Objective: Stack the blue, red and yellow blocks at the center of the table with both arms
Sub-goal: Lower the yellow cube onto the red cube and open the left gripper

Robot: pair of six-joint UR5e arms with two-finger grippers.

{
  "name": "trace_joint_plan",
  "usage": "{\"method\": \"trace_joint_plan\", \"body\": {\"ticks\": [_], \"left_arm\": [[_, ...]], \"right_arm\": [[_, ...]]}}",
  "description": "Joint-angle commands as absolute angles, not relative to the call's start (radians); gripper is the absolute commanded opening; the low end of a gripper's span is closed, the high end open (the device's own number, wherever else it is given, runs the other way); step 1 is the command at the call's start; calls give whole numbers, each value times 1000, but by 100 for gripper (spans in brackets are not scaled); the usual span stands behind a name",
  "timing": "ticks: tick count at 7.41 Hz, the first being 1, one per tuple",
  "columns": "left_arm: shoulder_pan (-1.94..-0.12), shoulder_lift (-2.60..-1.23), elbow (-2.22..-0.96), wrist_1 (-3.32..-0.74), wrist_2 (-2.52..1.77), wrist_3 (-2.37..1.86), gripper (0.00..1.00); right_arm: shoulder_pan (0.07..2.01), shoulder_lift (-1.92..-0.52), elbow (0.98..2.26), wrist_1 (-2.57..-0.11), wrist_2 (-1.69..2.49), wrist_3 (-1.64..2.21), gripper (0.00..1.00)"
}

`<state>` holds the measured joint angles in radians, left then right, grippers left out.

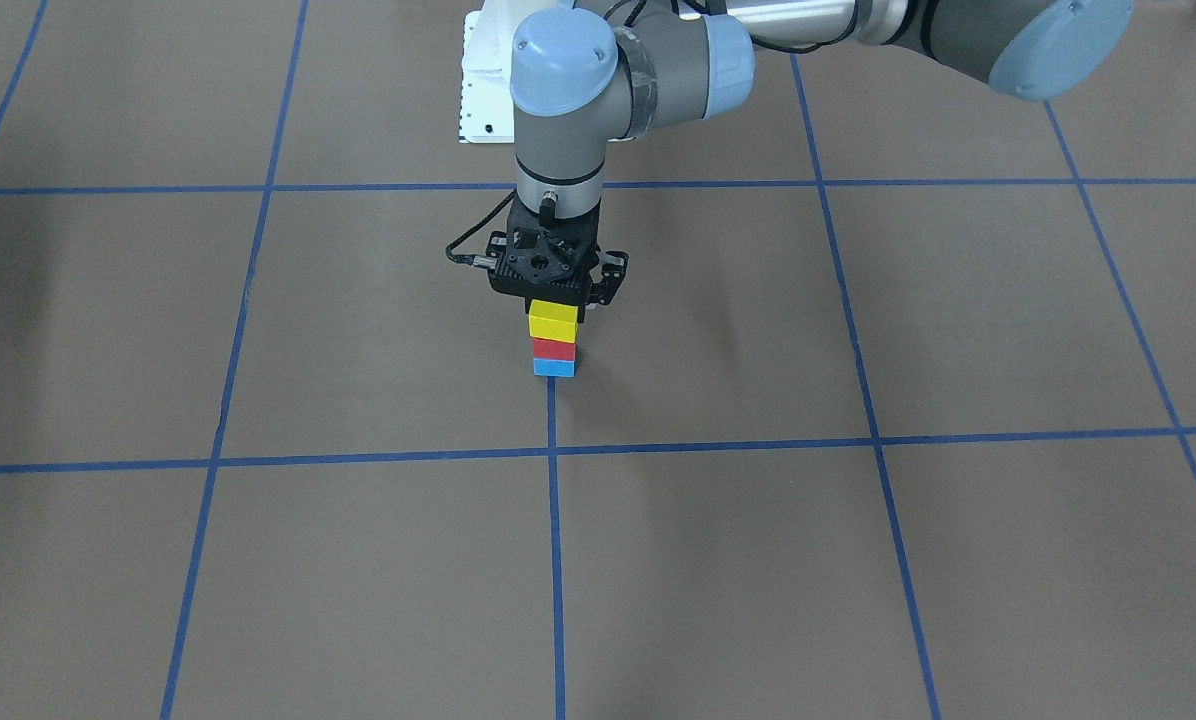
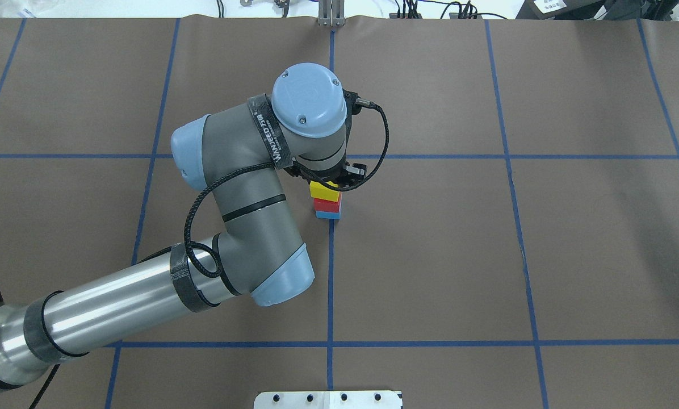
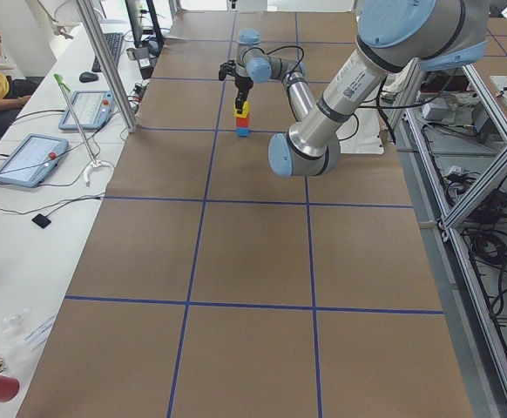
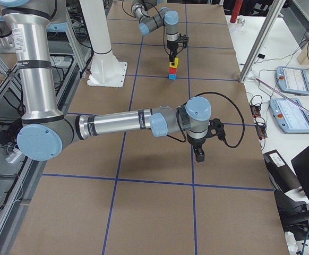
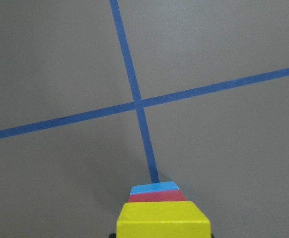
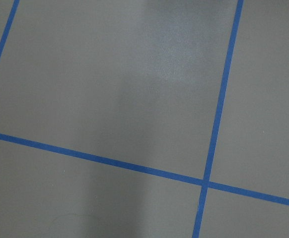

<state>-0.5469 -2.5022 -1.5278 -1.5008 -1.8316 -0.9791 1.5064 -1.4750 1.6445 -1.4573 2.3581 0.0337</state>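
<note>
A yellow block (image 1: 554,320) sits on a red block (image 1: 554,349), which sits on a blue block (image 1: 554,368). The stack stands at the table's center, on a blue tape line. My left gripper (image 1: 558,302) points straight down over the stack and is closed on the top part of the yellow block. The left wrist view shows the yellow block (image 5: 162,220) right below the camera, with red and blue edges behind it. My right gripper (image 4: 199,154) hangs high over bare table, far from the stack. It shows only in the exterior right view, so I cannot tell its state.
Blue tape lines (image 2: 330,284) divide the brown table into squares. The white base plate (image 1: 483,90) is at the robot's edge. Tablets (image 3: 27,157) and cables lie on a side bench beyond the table's far edge.
</note>
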Motion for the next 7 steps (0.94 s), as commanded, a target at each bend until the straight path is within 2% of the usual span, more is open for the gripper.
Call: {"method": "trace_joint_plan", "body": {"ticks": [1,3,4,6,7], "left_arm": [[-537,-2502,-1528,-1500,-1830,-983,99],[-537,-2502,-1529,-1500,-1832,-985,99],[-538,-2499,-1573,-1496,-1835,-982,99],[-590,-2392,-1809,-1421,-1842,-936,99],[-667,-2296,-1956,-1311,-1903,-791,99]], "right_arm": [[1506,-1476,1644,-1457,2358,34,100],[1506,-1476,1644,-1457,2358,34,100],[1506,-1476,1643,-1457,2358,34,100],[1506,-1476,1643,-1457,2358,32,100],[1506,-1476,1643,-1457,2362,32,100]]}}
